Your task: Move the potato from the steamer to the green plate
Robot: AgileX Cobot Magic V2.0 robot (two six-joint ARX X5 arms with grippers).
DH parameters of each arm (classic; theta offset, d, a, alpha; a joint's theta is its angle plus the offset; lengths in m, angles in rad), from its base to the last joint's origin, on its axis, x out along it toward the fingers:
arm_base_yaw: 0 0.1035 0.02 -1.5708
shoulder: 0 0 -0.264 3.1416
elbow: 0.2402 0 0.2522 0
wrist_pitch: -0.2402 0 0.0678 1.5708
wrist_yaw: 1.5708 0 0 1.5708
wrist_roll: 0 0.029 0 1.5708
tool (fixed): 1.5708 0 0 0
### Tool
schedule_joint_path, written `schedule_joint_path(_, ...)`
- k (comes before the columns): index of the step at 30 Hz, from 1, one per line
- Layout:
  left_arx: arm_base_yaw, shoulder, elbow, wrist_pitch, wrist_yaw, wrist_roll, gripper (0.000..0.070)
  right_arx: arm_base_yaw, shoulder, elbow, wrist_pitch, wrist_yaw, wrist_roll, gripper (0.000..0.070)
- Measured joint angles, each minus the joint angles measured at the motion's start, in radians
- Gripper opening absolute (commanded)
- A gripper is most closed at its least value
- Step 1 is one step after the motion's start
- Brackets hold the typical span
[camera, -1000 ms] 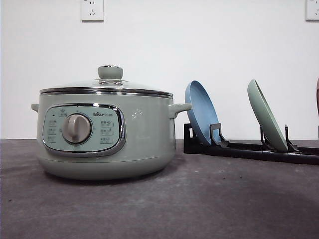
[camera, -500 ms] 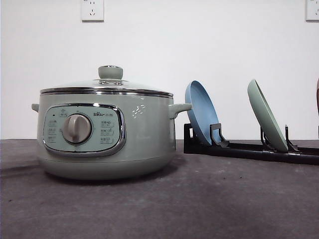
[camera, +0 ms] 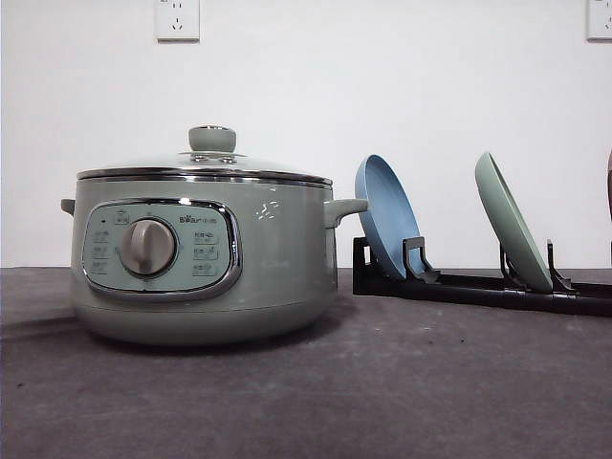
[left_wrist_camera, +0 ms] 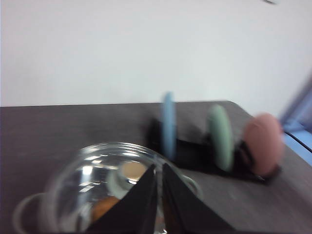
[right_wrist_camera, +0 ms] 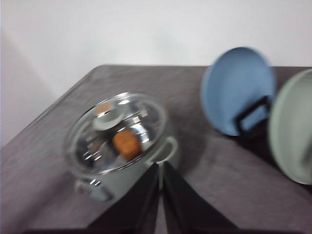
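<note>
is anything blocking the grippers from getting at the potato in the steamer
Yes: the glass lid sits closed on the steamer, covering the potato. The green plate also stands tilted in the black rack, not flat.

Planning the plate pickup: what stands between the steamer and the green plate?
The blue plate, upright in the black rack, stands between steamer and green plate, in the front view.
</note>
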Motion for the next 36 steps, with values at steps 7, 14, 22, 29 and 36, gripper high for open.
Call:
schedule_joint_path(7,-0.045,0.025,0.000,-0.179,0.114,0.096,0.0015,0.048,0.003,0.000,-0.034,-0.029,-0.095,0.0001)
schedule_joint_path(14,-0.062,0.022,0.000,-0.206,0.114,0.118,0.0029,0.050,-0.021,0.000,-0.080,-0.029,-0.151,0.0002)
schedule_joint_path(22,-0.072,0.021,0.000,-0.207,0.118,0.117,0.0147,0.050,-0.046,0.000,-0.125,-0.025,-0.155,0.0363)
schedule_joint_path(29,-0.073,0.021,0.000,-0.207,0.118,0.118,0.0640,0.050,-0.043,0.000,-0.138,-0.024,-0.127,0.0634)
schedule_joint_path(36,-0.073,0.021,0.000,-0.206,0.118,0.117,0.0700,0.050,-0.043,0.000,-0.140,-0.024,-0.101,0.0634)
